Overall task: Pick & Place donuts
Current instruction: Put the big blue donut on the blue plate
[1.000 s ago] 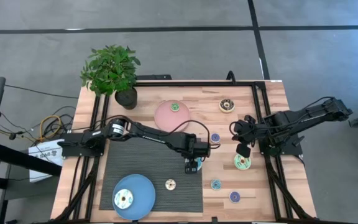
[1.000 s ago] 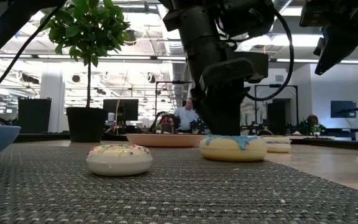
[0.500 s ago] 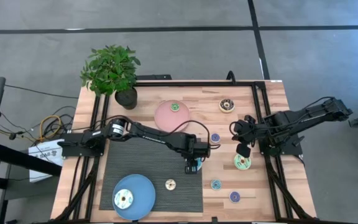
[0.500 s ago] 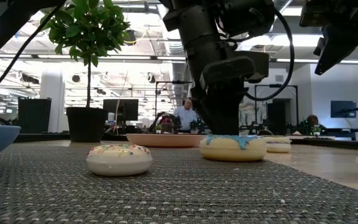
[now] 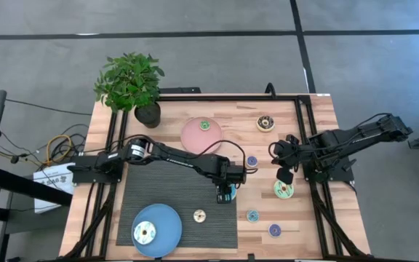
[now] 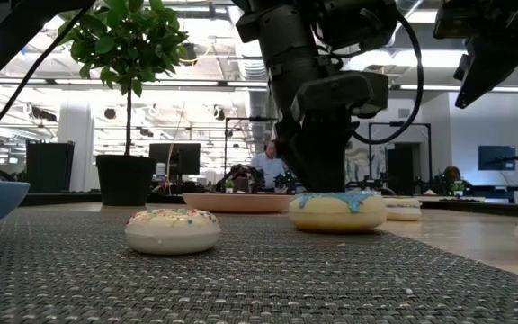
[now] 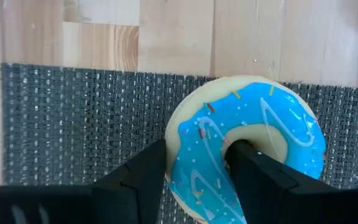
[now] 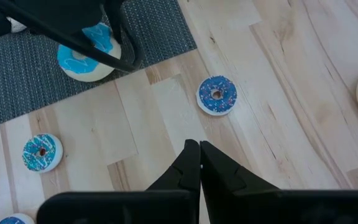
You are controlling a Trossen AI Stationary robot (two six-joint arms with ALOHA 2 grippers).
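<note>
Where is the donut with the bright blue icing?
The blue donut lies at the right edge of the grey mat, near the table's middle in the high view. The left hand grips its ring, one finger in the hole.

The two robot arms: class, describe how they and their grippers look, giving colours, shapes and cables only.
Both arms are black and slender, built of jointed segments. The left arm has a round silver-ringed joint near its base and a thin black cable looping along it. The left gripper and right gripper each have two dark, matte, wedge-shaped fingers.
</note>
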